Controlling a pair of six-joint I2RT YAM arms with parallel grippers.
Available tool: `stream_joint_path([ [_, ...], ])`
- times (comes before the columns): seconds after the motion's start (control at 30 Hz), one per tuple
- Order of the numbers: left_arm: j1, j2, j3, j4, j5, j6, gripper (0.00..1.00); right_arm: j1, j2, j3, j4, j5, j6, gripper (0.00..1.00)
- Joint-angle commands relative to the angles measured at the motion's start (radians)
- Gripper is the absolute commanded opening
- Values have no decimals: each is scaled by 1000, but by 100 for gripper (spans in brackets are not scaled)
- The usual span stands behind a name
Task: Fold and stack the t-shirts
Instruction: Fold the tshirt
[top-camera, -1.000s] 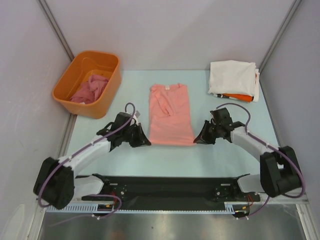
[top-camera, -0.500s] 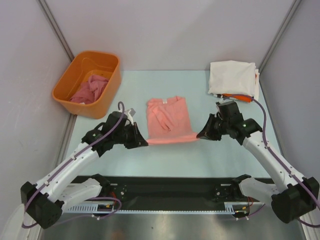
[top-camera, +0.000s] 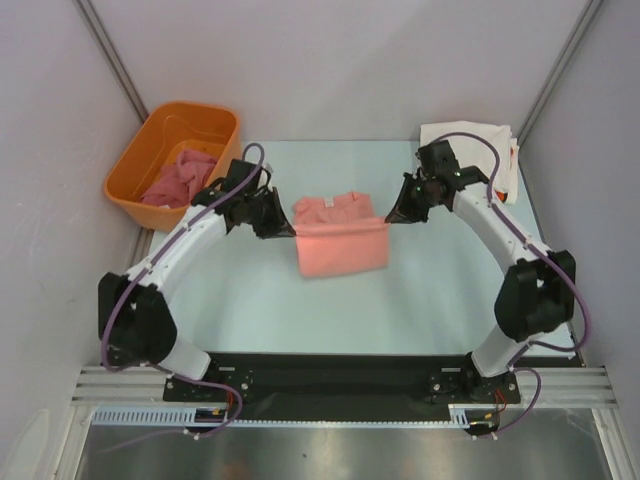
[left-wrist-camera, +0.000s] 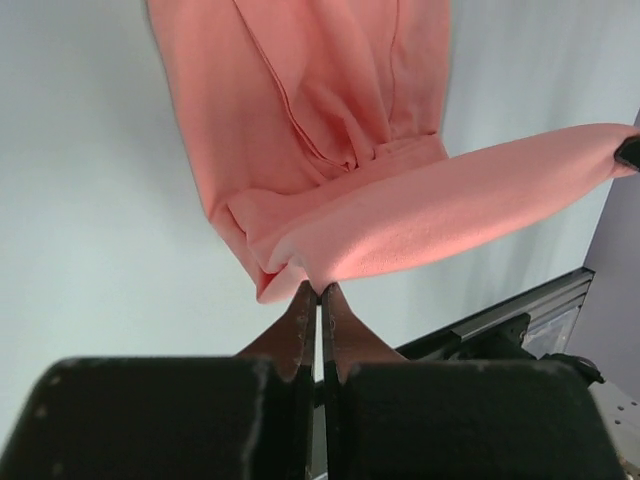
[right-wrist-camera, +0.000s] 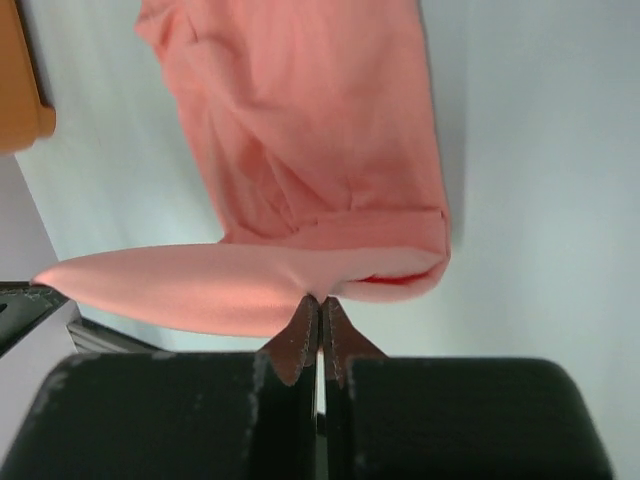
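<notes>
My left claw (left-wrist-camera: 320, 292) is clenched on one hem corner of the salmon-pink shirt (top-camera: 340, 245). My right claw (right-wrist-camera: 318, 302) is clenched on the other. In both wrist views the tips sit pressed together with only a nip of cloth between them. Between the two claws the hem runs as a fairly straight, raised edge, and the lifted half hangs from it above the bench (top-camera: 440, 290).

Just beyond my tips lies the other half of the shirt, flat on the bench, with the tucked-in sleeve folds showing as ridges down its middle.

I judge this to be the halving fold, hem carried over to the collar. To do it well I should keep both claws level and moving together, hold the hem taut so it does not sag in the middle, and lower it square onto the far edge. I should let go only once the cloth lies flat.

The crease under the hanging flap is hidden from every view, so I cannot tell whether it is forming straight. The wrist views cut off the collar end.

Far off beyond my left claw, a rose-pink shirt (top-camera: 182, 178) lies crumpled in the orange tub (top-camera: 165, 118). Beyond my right claw sits a folded cream-white shirt (top-camera: 505, 145). My right arm covers much of it and whatever lies beneath.
</notes>
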Motion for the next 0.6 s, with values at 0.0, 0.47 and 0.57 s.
stream_joint_path([
  [0.0,49,121,149,-36,-13,92,1,-37,129,180,-11,21,-63,0],
  [0.47,146,549,531,-104,-16,133,3,-83,588,617,-74,-71,-98,0],
  [0.57,152,631,610,-123,-19,139,4,-85,660,685,-86,-72,-98,0],
])
